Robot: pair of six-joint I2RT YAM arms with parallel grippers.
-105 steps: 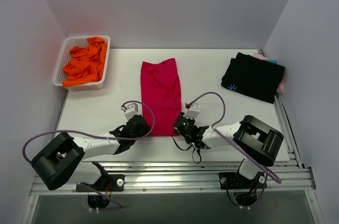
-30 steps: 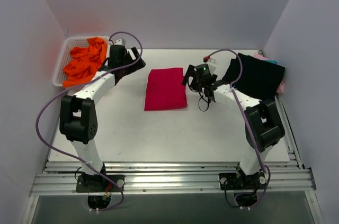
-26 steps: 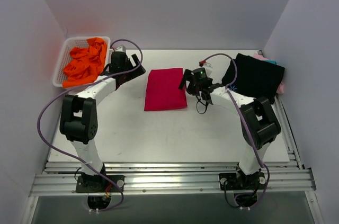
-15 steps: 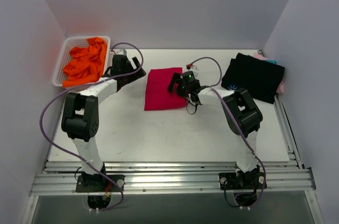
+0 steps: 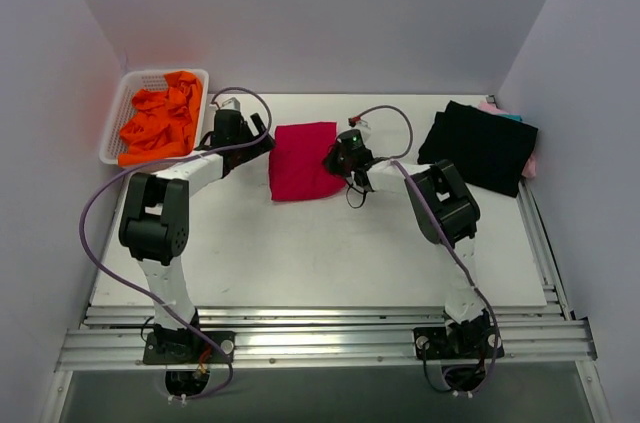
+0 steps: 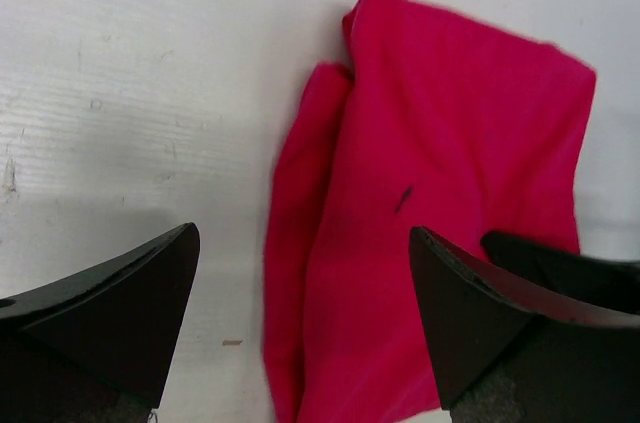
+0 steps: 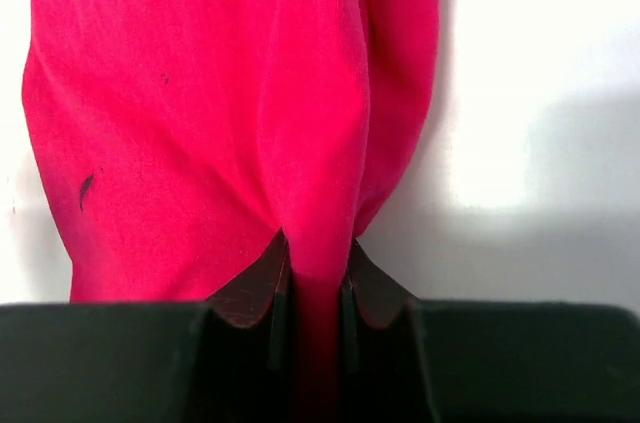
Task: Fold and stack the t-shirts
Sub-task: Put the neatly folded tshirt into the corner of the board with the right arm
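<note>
**Far left.** White basket [image 5: 111, 138], one, on the far-left corner of the surface [image 5: 300, 253]. It holds one heap of orange cloth [image 5: 160, 121]; how many garments are in it cannot be told.

**Left of centre.** Left arm [image 5: 190, 168], one, reaching to the left edge of the red t-shirt [image 5: 298, 163]. The left jaws stand wide apart and hold nothing. In the wrist view the red t-shirt [image 6: 450, 193] lies ahead of them, flat on the surface.

**Centre.** Red t-shirt, one, folded to a rough rectangle at mid-surface, well apart from the stack.

**Right of centre.** Right arm [image 5: 440, 205], one, bent back toward the shirt's right edge. The right jaws are closed on a raised ridge of the red t-shirt [image 7: 200, 113], pinched up from the fold.

**Far right.** Black t-shirt [image 5: 480, 148], one, folded, with a small blue mark. It tops a stack where one teal edge [image 5: 508, 114] and one pink edge [image 5: 531, 165] peep out beneath.

**Risks, as judged.**
- The pinch may take only the upper layers, so a lift could peel the fold open.
- With one side held and the other free, the loose left half would likely sag or drag and skew the rectangle on the way to the stack.
- Thin cloth could slip from so narrow a grip.
- A crooked landing might leave the stack uneven.
</note>
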